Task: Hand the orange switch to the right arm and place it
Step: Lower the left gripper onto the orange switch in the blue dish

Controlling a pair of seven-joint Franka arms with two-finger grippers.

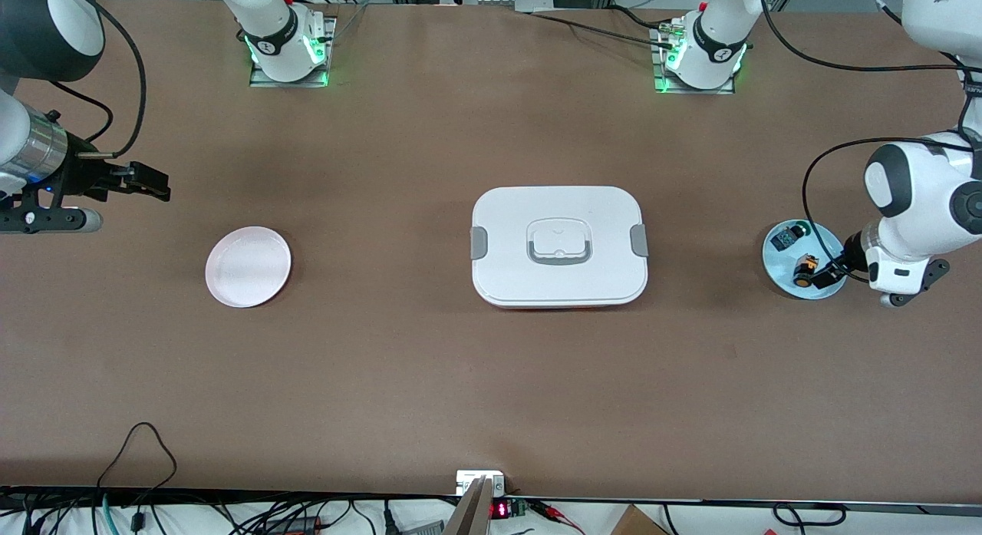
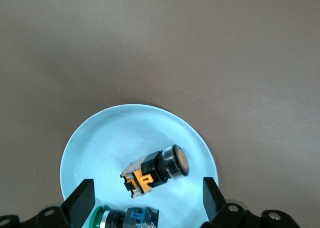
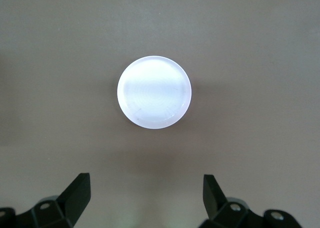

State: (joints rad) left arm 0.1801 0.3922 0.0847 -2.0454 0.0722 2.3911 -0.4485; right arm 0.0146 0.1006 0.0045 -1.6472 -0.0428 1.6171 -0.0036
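Observation:
The orange switch [image 1: 805, 273] lies on its side on a light blue plate [image 1: 782, 262] at the left arm's end of the table. In the left wrist view the orange switch [image 2: 157, 169] shows its orange cap and orange-yellow rear block on the plate [image 2: 100, 143]. My left gripper [image 1: 833, 269] is open just over the plate. Its fingers [image 2: 82, 202] stand apart on either side of the switch without touching it. My right gripper [image 1: 147, 181] is open and empty, up in the air at the right arm's end of the table.
A black-and-blue switch with a green cap [image 1: 790, 236] lies on the same blue plate, beside the orange one [image 2: 125, 219]. A white lidded box [image 1: 558, 246] stands mid-table. A pale round plate [image 1: 248, 265] lies near the right arm's end and shows in the right wrist view [image 3: 154, 91].

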